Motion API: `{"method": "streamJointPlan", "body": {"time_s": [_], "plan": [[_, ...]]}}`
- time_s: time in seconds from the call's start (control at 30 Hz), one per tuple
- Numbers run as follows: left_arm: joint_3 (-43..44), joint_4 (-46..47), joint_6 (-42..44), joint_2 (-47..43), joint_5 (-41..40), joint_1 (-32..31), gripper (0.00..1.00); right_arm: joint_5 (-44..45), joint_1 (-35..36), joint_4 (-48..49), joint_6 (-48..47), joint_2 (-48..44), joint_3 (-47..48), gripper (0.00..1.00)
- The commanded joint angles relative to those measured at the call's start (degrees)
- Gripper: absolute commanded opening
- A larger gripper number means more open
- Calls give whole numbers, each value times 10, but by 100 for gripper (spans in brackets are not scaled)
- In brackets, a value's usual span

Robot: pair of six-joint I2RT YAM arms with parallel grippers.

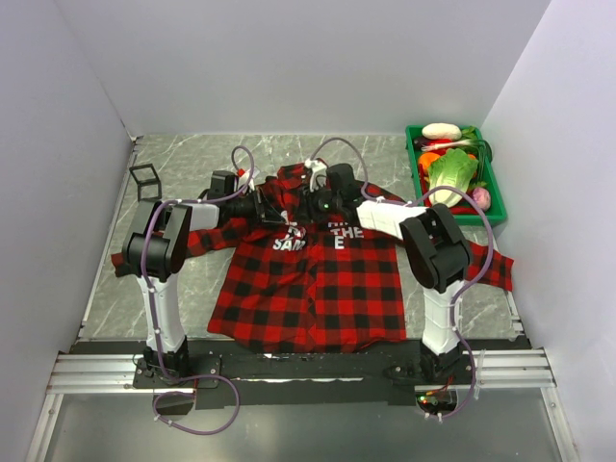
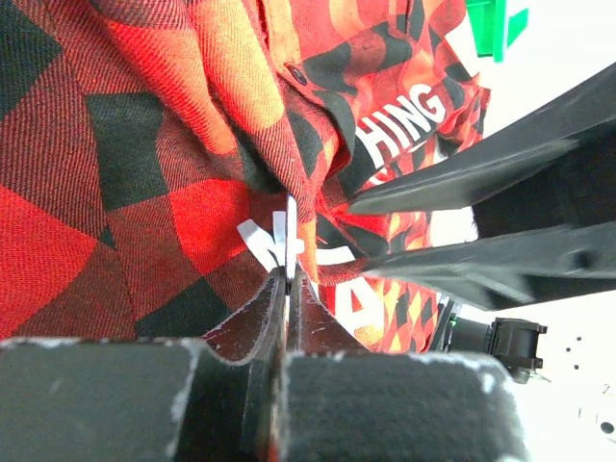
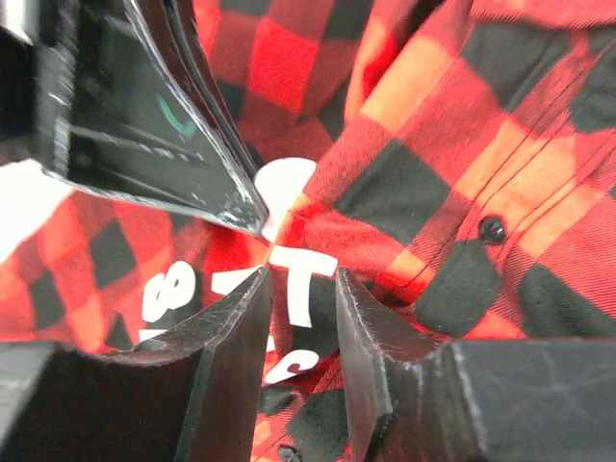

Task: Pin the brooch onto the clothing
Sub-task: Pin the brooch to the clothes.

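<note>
Brooch is seen. A pale sliver (image 2: 292, 231) stands at the tips of the left gripper (image 2: 289, 277), which is closed tight at the chest of the shirt (image 1: 308, 289). It is the disc edge-on. Right gripper (image 3: 300, 294) stands part open astride the letter T (image 3: 310, 274), holding nothing. To pin well, I judge, keep the left pinch steady and the cloth taut beneath. From above, both grippers hide the spot.

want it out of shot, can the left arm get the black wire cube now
Probably not yet: the left gripper is shut on the brooch. Nothing stands between it and the wire cube, so after letting go, likely yes.
</note>
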Motion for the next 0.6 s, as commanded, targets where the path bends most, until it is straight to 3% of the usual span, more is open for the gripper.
{"method": "streamJointPlan", "body": {"time_s": [0.0, 0.57], "plan": [[3, 19, 3, -29, 17, 2, 1, -19, -19, 41, 39, -27, 5, 40], [9, 2, 14, -30, -4, -3, 1, -3, -7, 12, 63, 34, 69, 26]]}}
